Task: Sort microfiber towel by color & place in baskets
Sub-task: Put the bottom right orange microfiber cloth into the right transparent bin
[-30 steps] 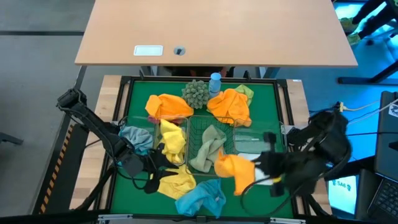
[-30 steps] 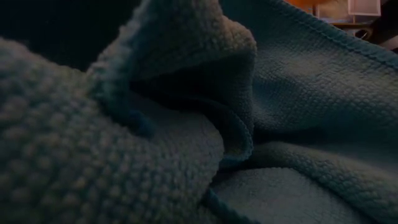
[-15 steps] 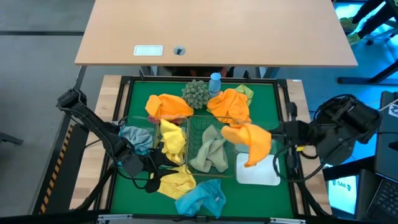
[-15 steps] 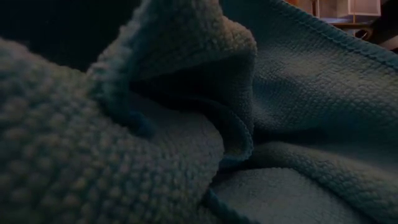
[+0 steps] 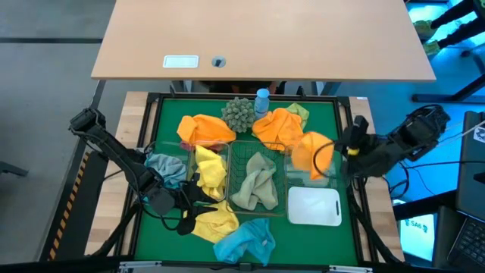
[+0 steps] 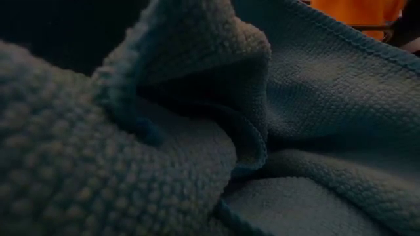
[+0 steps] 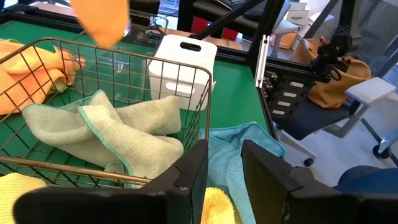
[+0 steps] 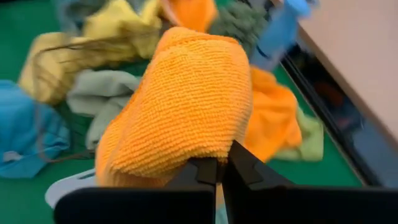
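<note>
Moved: orange towel (image 5: 310, 152) has travelled from lower centre to right of centre
Right hand (image 8: 219, 171): clamped on it, above clear bin (image 5: 311, 171)
Left hand (image 7: 222, 180): apart, lower left

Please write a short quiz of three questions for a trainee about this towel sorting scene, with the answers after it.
1. True or false: the right end effector is shut on an orange towel.
2. Which towel lies in the wire basket? A) yellow B) pale green C) blue
3. Fill in: the white bin holds ____ towels.

Key:
1. True. The orange towel hangs from it above the clear bin at the mat's right side.
2. B. The pale green towel lies inside; the blue towel lies on the mat in front.
3. No. In the high view it looks empty.
</note>
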Available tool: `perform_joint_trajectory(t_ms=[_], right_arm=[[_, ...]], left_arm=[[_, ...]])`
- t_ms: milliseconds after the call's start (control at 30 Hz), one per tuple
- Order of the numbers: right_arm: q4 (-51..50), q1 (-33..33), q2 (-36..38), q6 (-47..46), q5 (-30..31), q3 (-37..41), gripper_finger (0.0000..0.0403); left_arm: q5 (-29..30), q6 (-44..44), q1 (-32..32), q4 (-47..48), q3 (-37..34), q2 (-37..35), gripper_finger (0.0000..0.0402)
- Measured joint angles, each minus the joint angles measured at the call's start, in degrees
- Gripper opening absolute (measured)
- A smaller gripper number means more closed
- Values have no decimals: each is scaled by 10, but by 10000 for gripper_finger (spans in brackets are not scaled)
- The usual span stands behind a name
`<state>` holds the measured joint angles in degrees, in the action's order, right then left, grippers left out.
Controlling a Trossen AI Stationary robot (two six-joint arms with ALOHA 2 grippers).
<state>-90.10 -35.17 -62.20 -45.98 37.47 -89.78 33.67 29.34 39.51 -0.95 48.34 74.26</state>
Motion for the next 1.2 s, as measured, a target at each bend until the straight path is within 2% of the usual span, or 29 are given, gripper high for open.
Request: perform_joint_trajectory(t_ms=[267,467,600,800,1200], right_arm=[[11,15,77,-125,-82,158,2],[83,15,84,-136,-145,278,2],[134,15,84,-136,-159,351,3],[186,15,84,-154,-138,424,3],[180,15,116,-318,38,433,3]], left_arm=[[5,0,0,0,0,0,94],[17,0,0,0,0,0,94],[17,0,0,0,0,0,94],[17,0,0,0,0,0,94],[17,-23,0,0,0,0,94]])
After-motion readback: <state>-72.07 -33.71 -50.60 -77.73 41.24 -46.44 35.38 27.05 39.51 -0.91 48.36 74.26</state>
